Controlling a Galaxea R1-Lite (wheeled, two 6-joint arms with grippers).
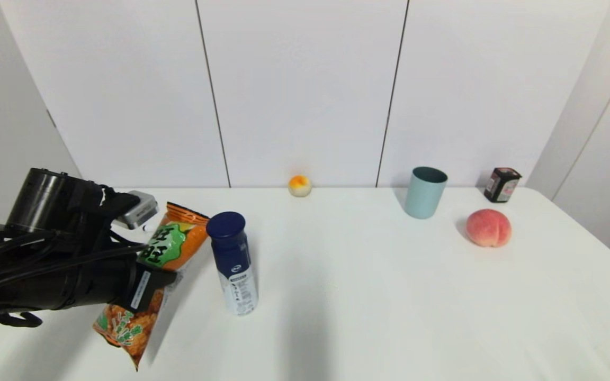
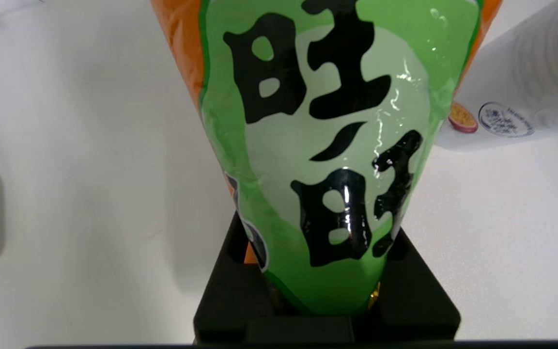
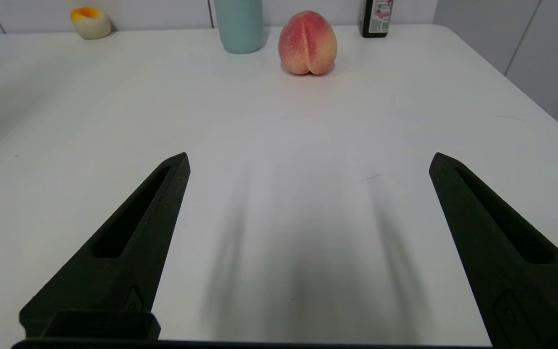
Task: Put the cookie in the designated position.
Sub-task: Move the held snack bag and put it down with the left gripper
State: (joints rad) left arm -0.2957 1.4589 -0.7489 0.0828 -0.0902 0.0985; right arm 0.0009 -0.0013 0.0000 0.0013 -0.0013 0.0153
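Orange foil makes up the cookie, a flat snack bag with a green jagged badge and black characters, held clear of the table at about eight o'clock in the head view. The left gripper pinches it across the middle, jaws closed narrow on the foil; in the left wrist view the bag fans out from between the black fingers. Such a bag is probably light, soft and crinkly, its glossy skin slippery and its contents brittle, so a firm hold across the flat middle looks wiser than one at a seam or corner.

Just beside it, toward three o'clock, stands a white bottle with a dark blue cap, close enough to be knocked. The white table is smooth and matte. Toward two to three o'clock stand a pale teal cup, a pink peach and a small dark jar; a small orange-white ball sits at twelve, against the white panelled wall. The right gripper hangs over bare table, jaws wide.
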